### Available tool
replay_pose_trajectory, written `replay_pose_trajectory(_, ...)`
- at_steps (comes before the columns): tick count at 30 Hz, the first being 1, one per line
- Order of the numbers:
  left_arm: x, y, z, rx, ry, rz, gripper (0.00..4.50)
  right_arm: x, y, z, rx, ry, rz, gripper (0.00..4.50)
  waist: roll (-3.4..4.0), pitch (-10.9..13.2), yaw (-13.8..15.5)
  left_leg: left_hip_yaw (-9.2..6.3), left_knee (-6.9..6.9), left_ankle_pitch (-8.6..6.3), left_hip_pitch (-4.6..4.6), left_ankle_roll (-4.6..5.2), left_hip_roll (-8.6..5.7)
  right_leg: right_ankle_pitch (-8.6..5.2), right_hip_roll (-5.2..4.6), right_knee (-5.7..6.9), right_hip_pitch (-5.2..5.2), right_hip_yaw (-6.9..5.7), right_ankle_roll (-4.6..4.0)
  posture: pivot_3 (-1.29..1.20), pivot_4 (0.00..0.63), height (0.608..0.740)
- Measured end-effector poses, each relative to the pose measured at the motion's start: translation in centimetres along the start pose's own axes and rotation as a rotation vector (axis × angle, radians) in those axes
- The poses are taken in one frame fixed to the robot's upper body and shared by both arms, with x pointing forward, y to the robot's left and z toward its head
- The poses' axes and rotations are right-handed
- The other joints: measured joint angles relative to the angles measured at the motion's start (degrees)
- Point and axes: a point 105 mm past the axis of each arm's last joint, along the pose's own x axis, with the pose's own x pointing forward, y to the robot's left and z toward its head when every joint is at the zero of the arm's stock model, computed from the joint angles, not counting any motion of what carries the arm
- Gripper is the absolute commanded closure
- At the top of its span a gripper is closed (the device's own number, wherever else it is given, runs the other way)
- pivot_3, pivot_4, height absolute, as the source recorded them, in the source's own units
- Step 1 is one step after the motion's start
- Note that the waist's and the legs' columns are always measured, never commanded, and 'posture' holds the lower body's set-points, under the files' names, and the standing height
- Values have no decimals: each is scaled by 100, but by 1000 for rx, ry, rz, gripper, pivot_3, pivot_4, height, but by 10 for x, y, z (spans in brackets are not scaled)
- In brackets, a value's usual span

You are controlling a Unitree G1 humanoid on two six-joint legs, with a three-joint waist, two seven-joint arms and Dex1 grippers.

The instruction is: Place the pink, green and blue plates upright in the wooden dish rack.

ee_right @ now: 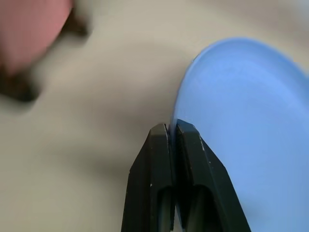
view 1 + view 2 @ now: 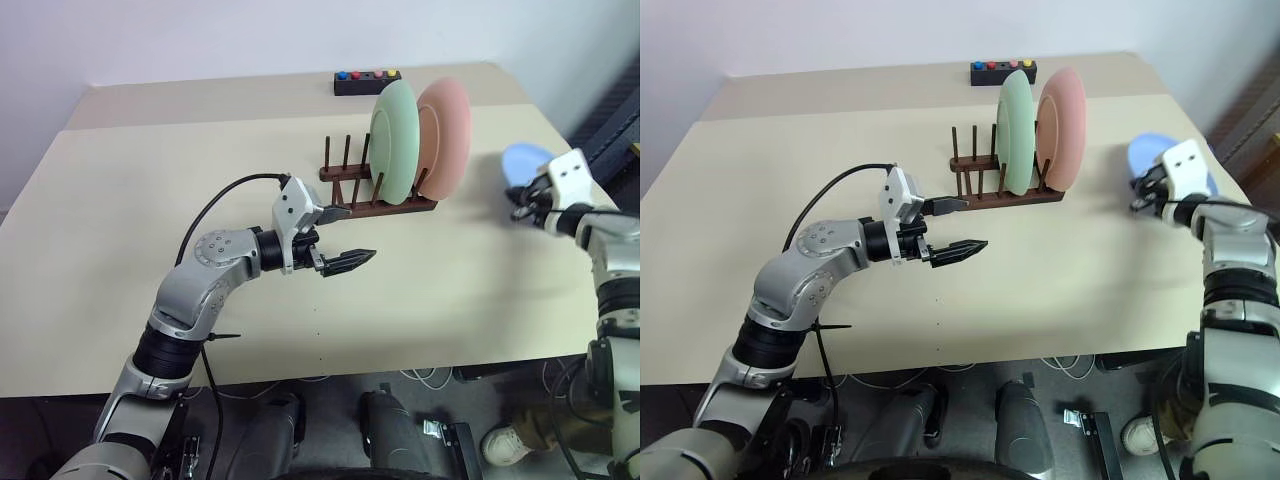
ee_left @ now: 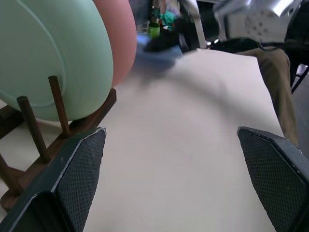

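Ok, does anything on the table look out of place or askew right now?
Nothing is spilled or damaged. The mint green plate and salmon pink plate stand upright in the dark wooden rack. The light blue plate is not in the rack: the right gripper pinches its rim.

Desk (image 2: pixel 150 230) surface is bare across the robot's left half and along the near edge; passage there is unobstructed. The wooden dish rack (image 2: pixel 372 195) stands centre-right, its right slots occupied by the green plate (image 2: pixel 393 140) and the pink plate (image 2: pixel 447 135); left-hand pegs are free. The left end effector (image 2: pixel 335 235) hovers just before those free pegs, partly blocking frontal approach. A black button box (image 2: pixel 367 82) sits at the far edge.
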Motion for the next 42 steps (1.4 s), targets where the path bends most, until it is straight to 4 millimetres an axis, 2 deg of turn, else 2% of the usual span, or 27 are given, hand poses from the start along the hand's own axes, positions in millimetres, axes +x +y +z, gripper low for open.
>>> replay_pose_trajectory(4, -1, 2, 0, -1, 1, 5, 0, -3, -25, 55, 108, -216, -122, 4471, 0, 0, 18, 0, 0, 0, -1, 0, 0, 0, -1, -2, 0, 0, 0, 0, 150, 740)
replay_pose_trajectory(7, -3, 5, 0, 1, -2, 14, 0, -7, -32, 84, 246, -347, -113, 4471, -1, 0, 19, 0, 1, 0, -2, 1, 0, 0, 0, -3, 1, 0, 0, 0, 150, 740)
replay_pose_trajectory(8, -4, 6, 1, 3, -5, 17, 0, -8, -30, 94, 328, -400, -80, 4471, -1, 0, 18, 0, 1, 0, -2, 1, 0, 0, 0, -3, 1, 0, 0, 0, 150, 740)
replay_pose_trajectory(10, -9, 13, 2, 16, -10, 30, 0, -13, -14, 130, 578, -585, 103, 4471, 2, 1, -37, 0, -2, -2, 0, 3, 5, 0, 5, 1, -1, 2, 0, 0, 150, 740)
replay_pose_trajectory(12, -17, 22, 7, 25, -28, 53, 0, -25, -3, 164, 687, -726, 251, 4471, 4, 2, -23, -3, -4, -4, -2, 7, 11, 0, 10, 5, -8, 1, -1, 0, 150, 740)
replay_pose_trajectory(13, -24, 29, 10, 28, -41, 78, 0, -35, 1, 183, 703, -794, 313, 4471, 5, 2, 0, -6, -5, -7, -3, 12, 12, 0, 10, 5, -8, -2, -1, 0, 150, 740)
replay_pose_trajectory(15, -35, 42, 16, 35, -59, 127, 0, -52, 4, 207, 699, -881, 384, 4471, 4, 1, 36, -9, -2, -16, -5, 27, 10, 0, 9, 1, -6, -5, -1, 0, 150, 740)
replay_pose_trajectory(18, -48, 51, 23, 27, -92, 161, 0, -63, 30, 230, 820, -946, 570, 4471, 3, 0, 26, -8, 3, -19, -6, 32, 4, 1, 1, -3, -2, -3, -1, 0, 150, 740)
replay_pose_trajectory(21, -51, 48, 26, 6, -110, 136, 0, -62, 64, 241, 932, -913, 759, 4471, 3, 0, -1, -9, -1, -19, -5, 31, 6, 1, 1, 5, -8, -2, -1, 0, 150, 740)
replay_pose_trajectory(26, -63, 45, 23, 1, -96, 129, 0, -57, 106, 251, 1058, -880, 919, 4471, 5, 0, -10, -8, -1, -18, -9, 31, 7, 1, 2, 12, -19, 1, -1, 0, 150, 740)
replay_pose_trajectory(30, -70, 43, 25, 8, -84, 127, 0, -57, 124, 253, 1060, -848, 973, 4471, 5, 0, 23, -7, 1, -18, -10, 31, 3, 1, -1, 11, -17, 0, -1, 0, 150, 740)
replay_pose_trajectory(34, -77, 44, 17, -4, -58, 142, 0, -52, 136, 246, 1125, -816, 1009, 4471, 5, 0, 0, -8, -1, -18, -9, 31, 5, 1, 2, 14, -19, 0, -1, 0, 150, 740)
replay_pose_trajectory(37, -77, 43, 20, 1, -64, 139, 0, -48, 152, 238, 1139, -767, 1033, 4471, 6, -1, -31, -5, -2, -18, -9, 31, 6, 1, 3, 18, -24, 2, -1, 0, 150, 740)
replay_pose_trajectory(42, -77, 42, 20, 1, -68, 142, 0, -44, 168, 228, 1164, -722, 1035, 4471, 6, -1, -19, -5, -2, -18, -9, 31, 6, 1, 3, 18, -24, 2, -1, 0, 150, 740)
